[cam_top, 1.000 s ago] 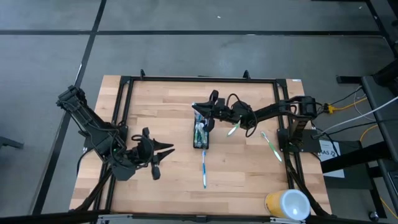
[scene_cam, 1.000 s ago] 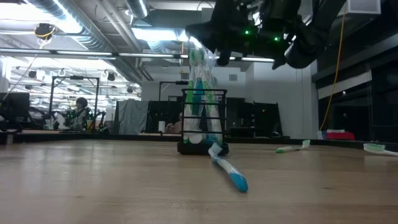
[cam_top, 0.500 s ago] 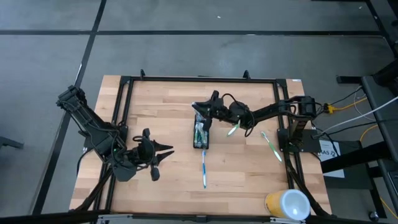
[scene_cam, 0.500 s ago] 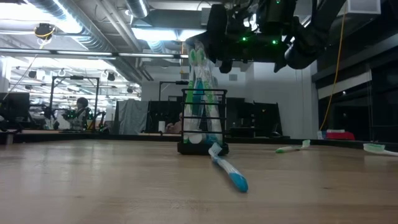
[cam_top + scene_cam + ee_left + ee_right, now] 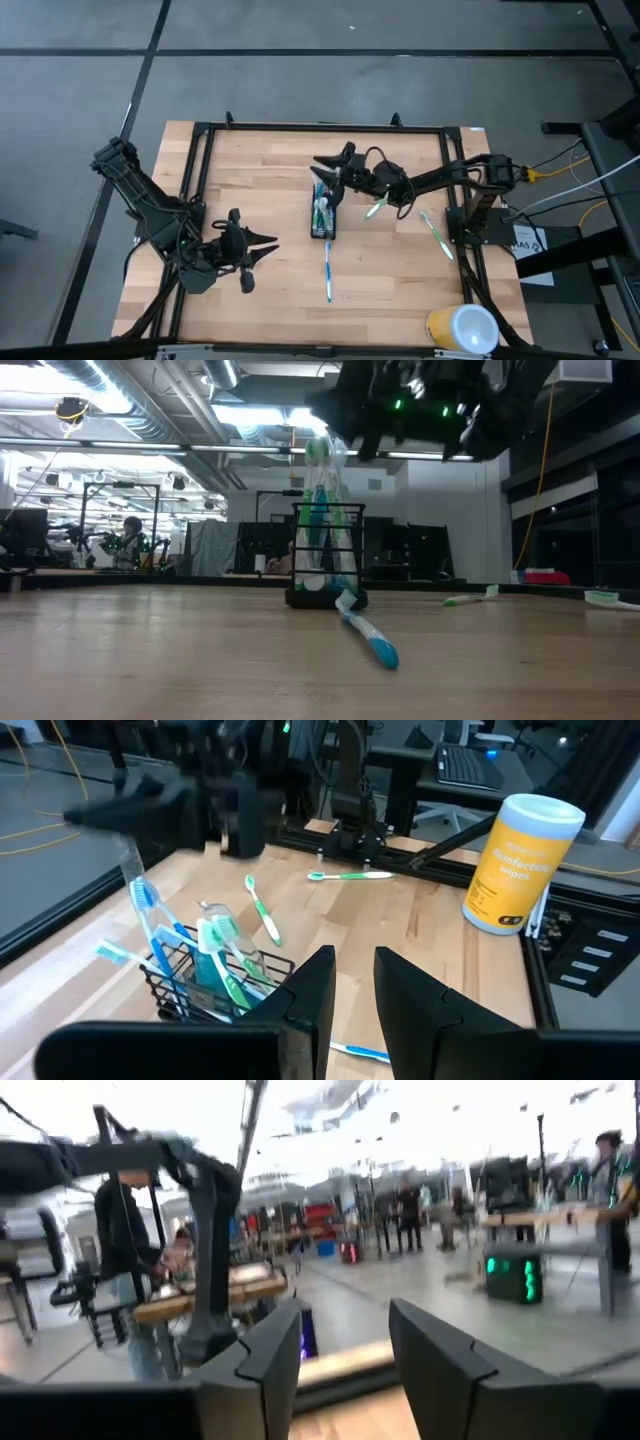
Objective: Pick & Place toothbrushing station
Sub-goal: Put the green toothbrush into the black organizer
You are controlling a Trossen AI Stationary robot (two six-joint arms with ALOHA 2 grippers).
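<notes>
The black mesh holder (image 5: 322, 214) stands on the table's middle with several blue-white and green-white toothbrushes and a small tube upright in it (image 5: 205, 970). Their heads rise above its rim (image 5: 318, 455). My right gripper (image 5: 327, 178) hangs open just above and behind those heads (image 5: 345, 410), with nothing between its fingers (image 5: 345, 1350). A blue-white toothbrush (image 5: 328, 270) lies flat in front of the holder. My left gripper (image 5: 262, 258) waits at the near left, fingers a narrow gap apart (image 5: 355, 1000), holding nothing.
Two green-white toothbrushes lie on the table to the right of the holder, one close (image 5: 376, 207) and one nearer the right edge (image 5: 436, 236). A yellow-and-white tub of wipes (image 5: 463, 328) stands at the near right corner. A black frame (image 5: 320, 127) runs around the tabletop.
My right gripper has opened partway above the holder, from shut a second ago, and stays over the toothbrush heads. The toothbrushes stand in the holder as before.
</notes>
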